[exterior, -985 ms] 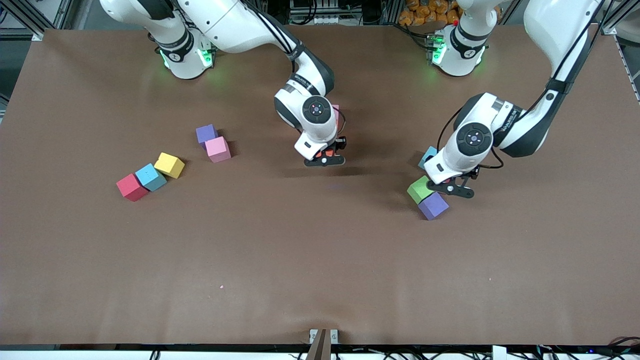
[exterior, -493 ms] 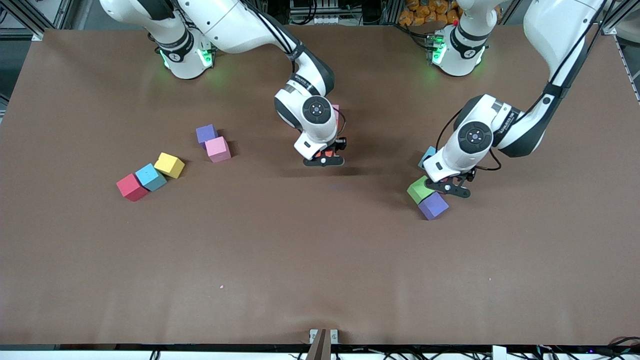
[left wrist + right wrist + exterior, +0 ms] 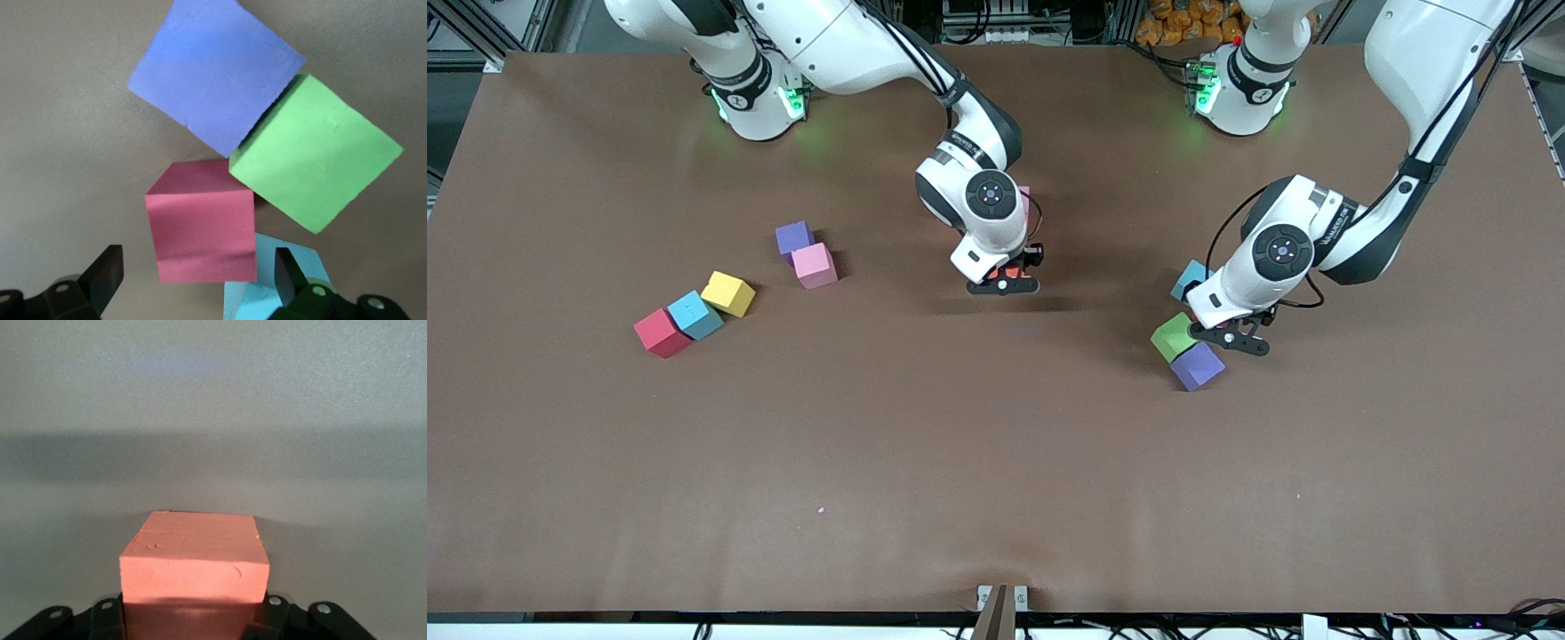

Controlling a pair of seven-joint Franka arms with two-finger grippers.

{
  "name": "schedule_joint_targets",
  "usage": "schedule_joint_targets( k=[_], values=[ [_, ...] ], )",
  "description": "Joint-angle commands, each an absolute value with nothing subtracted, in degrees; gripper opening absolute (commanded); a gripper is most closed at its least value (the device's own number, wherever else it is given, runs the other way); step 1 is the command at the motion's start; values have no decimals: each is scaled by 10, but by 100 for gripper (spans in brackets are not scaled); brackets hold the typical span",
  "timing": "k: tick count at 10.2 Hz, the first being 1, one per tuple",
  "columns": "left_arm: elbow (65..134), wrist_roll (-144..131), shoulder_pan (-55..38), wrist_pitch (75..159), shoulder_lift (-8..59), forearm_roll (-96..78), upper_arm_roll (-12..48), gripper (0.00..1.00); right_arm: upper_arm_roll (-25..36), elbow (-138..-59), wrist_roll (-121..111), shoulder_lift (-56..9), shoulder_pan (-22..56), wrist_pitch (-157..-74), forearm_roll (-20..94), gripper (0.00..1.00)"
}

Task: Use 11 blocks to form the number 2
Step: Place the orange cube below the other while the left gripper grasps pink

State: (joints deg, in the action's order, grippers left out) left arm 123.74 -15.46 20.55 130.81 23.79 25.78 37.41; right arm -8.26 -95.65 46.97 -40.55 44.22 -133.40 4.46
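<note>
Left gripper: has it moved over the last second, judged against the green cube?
Yes, slightly. The open left gripper has moved down a little toward the table, over the cluster beside the green cube, which stayed put. The red cube sits below its fingers.

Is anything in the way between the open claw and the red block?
No. The left gripper hangs open right over the red block, with nothing between them. The green block and light blue block touch it at the sides.
</note>
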Motion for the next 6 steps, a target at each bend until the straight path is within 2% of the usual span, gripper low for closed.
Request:
schedule_joint_targets(
  k=[1, 3, 4, 5, 6],
  values=[
    [1239, -149, 221, 1324, 246, 272, 381, 100, -80, -947, 490, -411, 451, -1332, 37, 58],
    [1235, -149, 221, 1326, 255, 272, 381, 100, -80, -947, 490, -411, 451, -1331, 33, 64],
    [1235, -149, 221, 1329, 256, 272, 381, 100, -80, -947, 490, -410, 451, -1330, 32, 87],
    [1234, -149, 221, 1330, 256, 271, 381, 100, -80, -947, 490, -410, 451, -1328, 31, 100],
    [1232, -150, 221, 1330, 258, 271, 381, 100, -80, -947, 490, -410, 451, -1328, 32, 100]
  ],
)
